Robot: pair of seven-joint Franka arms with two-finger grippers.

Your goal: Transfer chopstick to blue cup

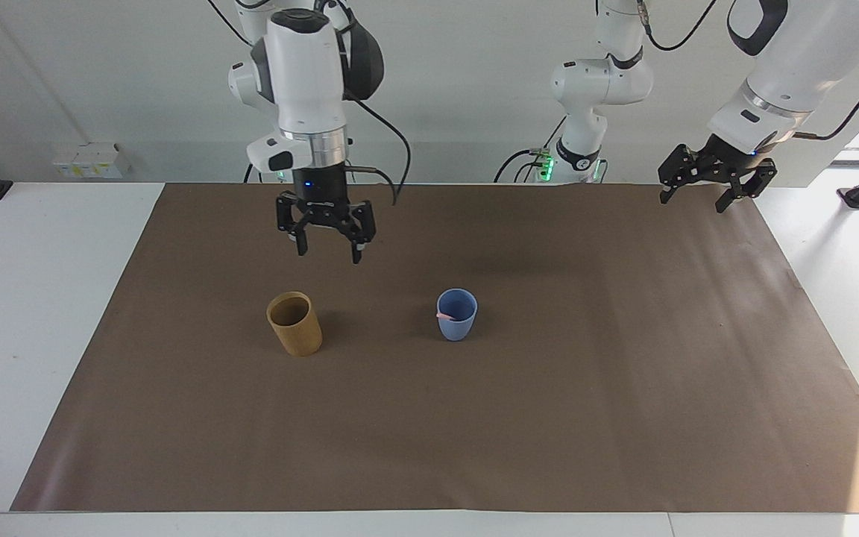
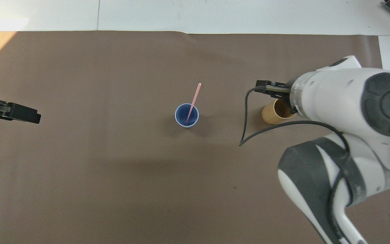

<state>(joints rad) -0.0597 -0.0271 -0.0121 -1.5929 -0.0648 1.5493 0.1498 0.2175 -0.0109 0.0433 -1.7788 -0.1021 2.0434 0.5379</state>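
The light-blue cup stands in the middle of the brown mat. A pale pink chopstick leans inside it, its upper end sticking out over the rim. My right gripper hangs open and empty, raised over the mat close to the tan cup. My left gripper waits open and empty in the air over the mat's edge at the left arm's end.
The brown mat covers most of the white table. The tan cup stands upright beside the blue cup, toward the right arm's end. In the overhead view the right arm's body hides the mat near its base.
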